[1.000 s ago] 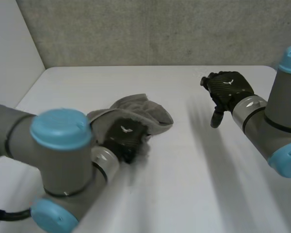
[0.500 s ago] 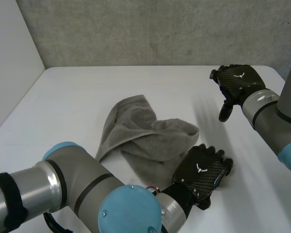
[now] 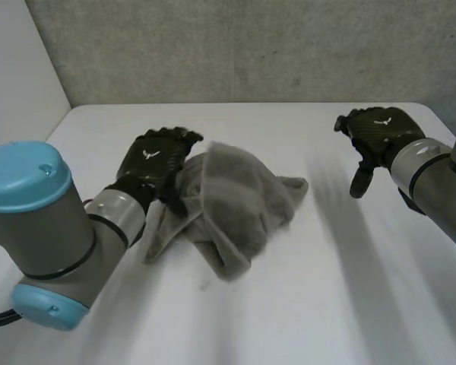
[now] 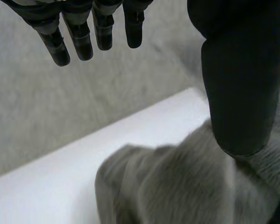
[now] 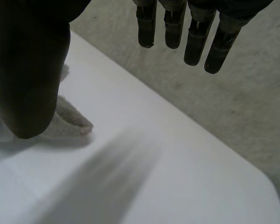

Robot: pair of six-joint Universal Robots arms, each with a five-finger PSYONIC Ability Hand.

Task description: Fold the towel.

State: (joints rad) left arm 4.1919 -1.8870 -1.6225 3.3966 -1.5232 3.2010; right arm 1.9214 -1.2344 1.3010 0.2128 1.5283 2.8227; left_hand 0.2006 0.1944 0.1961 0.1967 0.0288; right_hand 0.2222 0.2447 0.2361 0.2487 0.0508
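Hands first: found left hand (image 3: 156,160) at the left edge of the crumpled grey towel (image 3: 235,201), back of the hand up, fingers (image 4: 79,37) straight and held wide of the thumb (image 4: 238,84), gripping nothing, cloth bunched just beyond the thumb. Logged right hand (image 3: 376,133) poised over the white table (image 3: 327,289), well apart from the towel, its fingers (image 5: 196,42) likewise straight and empty. Recorded towel heaped mid-table between the two hands, against the left one.
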